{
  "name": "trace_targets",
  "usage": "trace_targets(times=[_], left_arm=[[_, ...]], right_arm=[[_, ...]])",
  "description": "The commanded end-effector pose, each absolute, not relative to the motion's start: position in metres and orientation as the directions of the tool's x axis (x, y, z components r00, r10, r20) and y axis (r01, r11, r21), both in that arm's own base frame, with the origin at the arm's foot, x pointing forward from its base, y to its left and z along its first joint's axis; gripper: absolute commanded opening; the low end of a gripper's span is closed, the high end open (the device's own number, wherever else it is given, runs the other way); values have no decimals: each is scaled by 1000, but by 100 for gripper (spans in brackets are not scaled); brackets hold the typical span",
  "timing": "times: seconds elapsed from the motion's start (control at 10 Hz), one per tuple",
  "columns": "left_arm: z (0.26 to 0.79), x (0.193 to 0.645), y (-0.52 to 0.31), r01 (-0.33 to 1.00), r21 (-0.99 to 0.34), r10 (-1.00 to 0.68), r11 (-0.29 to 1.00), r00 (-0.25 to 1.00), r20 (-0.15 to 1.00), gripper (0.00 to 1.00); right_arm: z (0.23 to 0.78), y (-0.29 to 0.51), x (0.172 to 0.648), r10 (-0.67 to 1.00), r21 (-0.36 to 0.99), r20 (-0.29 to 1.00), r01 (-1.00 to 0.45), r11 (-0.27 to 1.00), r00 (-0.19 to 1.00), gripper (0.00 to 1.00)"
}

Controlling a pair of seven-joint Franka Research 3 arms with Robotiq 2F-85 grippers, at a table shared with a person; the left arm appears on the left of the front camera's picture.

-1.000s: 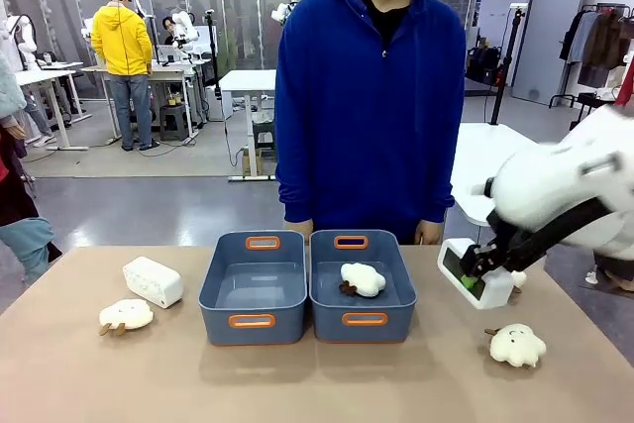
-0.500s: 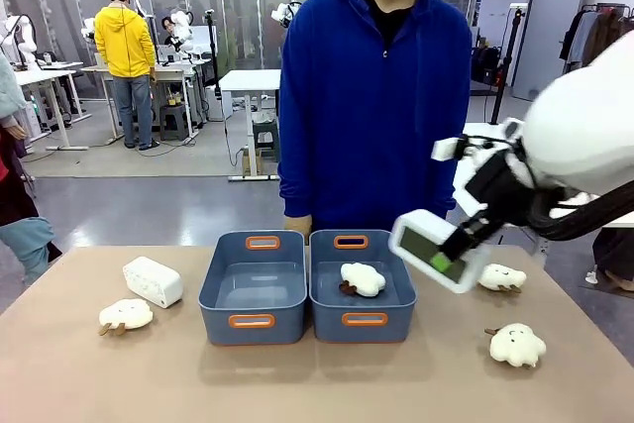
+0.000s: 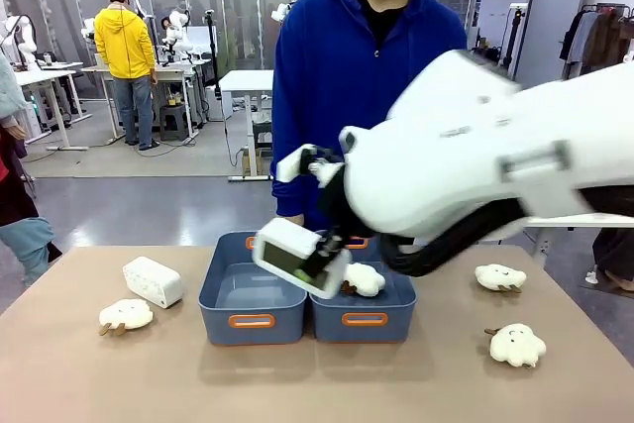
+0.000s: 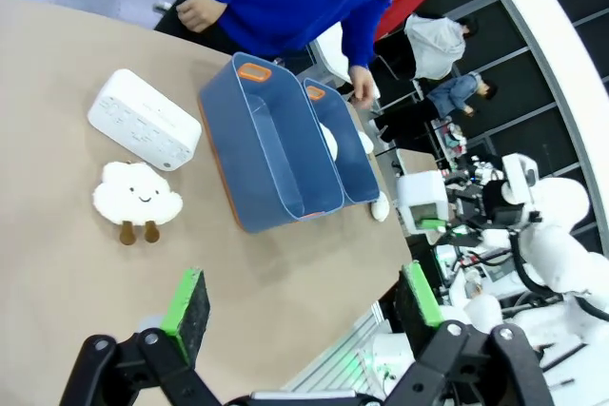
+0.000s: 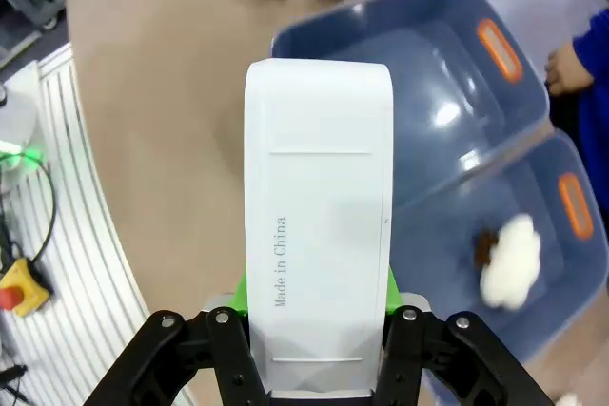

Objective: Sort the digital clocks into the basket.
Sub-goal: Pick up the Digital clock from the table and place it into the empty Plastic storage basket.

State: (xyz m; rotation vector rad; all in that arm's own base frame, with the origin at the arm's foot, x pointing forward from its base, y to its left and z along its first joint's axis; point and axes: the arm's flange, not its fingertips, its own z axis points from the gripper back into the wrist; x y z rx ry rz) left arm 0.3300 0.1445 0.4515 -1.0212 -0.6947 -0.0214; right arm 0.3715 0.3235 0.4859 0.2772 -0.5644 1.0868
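White clock (image 3: 289, 255), clamped in the right end effector (image 3: 323, 251), has travelled from the 3 o'clock side of the bench (image 3: 317, 383) to a position above the left basket (image 3: 220, 326), near its 3 o'clock wall. Transport is judged nearly complete; only lowering and release remain. The right basket (image 3: 396, 322) holds a plush (image 3: 363, 278). The second clock (image 3: 153, 280) lies at 9 o'clock of the left basket, untouched. The left end effector (image 4: 304, 299) hovers over the bench, jaws apart.

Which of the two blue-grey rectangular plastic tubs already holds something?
The tub on the robot's right: a white fluffy cloud-shaped plush toy lies inside; the left tub is empty.
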Motion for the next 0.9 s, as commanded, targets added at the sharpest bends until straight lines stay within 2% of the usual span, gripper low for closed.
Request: trace_targets(times=[0.0, 0.4, 0.5, 0.8], left_arm=[[452, 330, 145, 340, -776, 296, 532, 783, 546, 100], [452, 330, 145, 340, -776, 296, 532, 783, 546, 100], [452, 330, 145, 340, -776, 296, 532, 783, 546, 100], [452, 330, 145, 340, -776, 296, 532, 783, 546, 100]], right_arm=[[479, 358, 416, 749, -88, 589, -897, 432, 303, 0], [429, 399, 468, 747, -137, 620, -905, 403, 239, 0], [415, 400, 478, 750, -123, 611, -905, 406, 254, 0], [395, 401, 483, 758, -138, 598, -898, 417, 260, 0]])
